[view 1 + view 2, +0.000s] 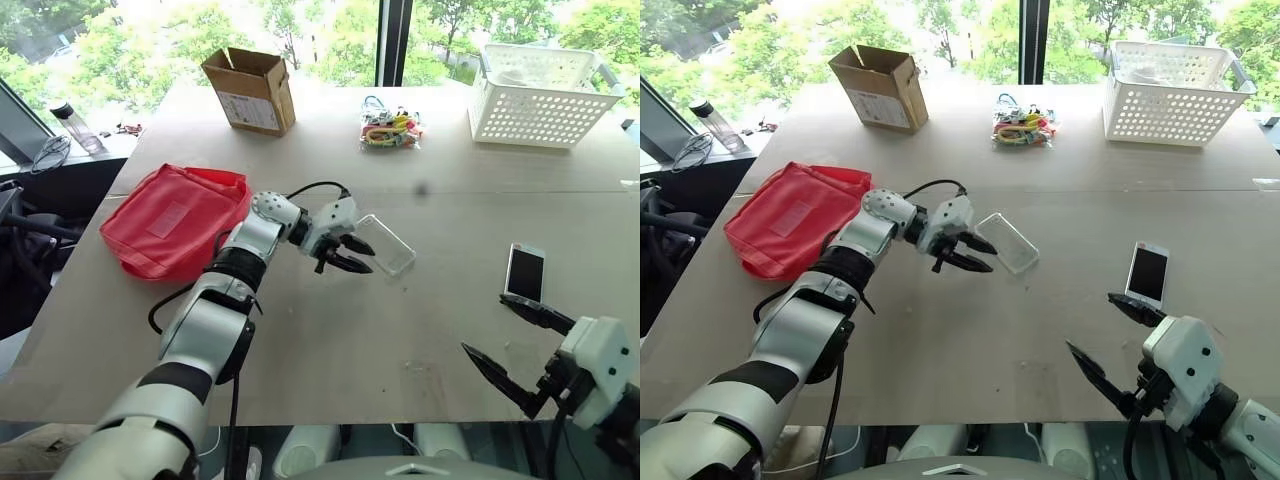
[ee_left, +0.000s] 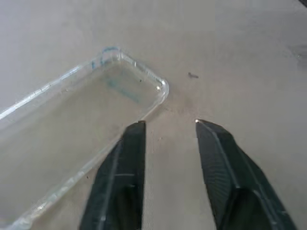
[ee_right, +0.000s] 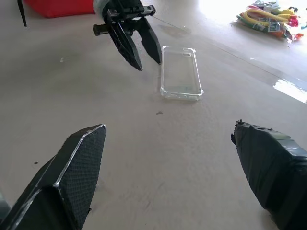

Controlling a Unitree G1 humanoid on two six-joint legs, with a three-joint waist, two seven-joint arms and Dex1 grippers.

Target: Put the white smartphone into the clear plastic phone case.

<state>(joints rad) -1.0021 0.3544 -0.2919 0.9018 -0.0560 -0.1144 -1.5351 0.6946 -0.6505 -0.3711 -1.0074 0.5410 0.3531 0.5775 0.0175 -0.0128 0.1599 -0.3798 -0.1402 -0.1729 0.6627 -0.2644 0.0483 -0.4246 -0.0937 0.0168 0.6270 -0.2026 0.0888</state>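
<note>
Two task items lie apart on the pale table (image 1: 330, 340): the clear plastic phone case (image 1: 385, 244) near the middle, hollow side up, and the white smartphone (image 1: 524, 272) flat off to the robot's right, neither one held. The left gripper (image 1: 352, 256) hangs just beside the case's long edge, its fingers parted around nothing; in the left wrist view one fingertip (image 2: 135, 132) sits close against the case rim. The right gripper (image 1: 505, 338) hovers low at the table's near edge, jaws spread wide and empty, its upper finger close to the phone's near end. A red pouch (image 1: 172, 220), cardboard box (image 1: 250, 90) and white basket (image 1: 540, 97) sit farther back.
</note>
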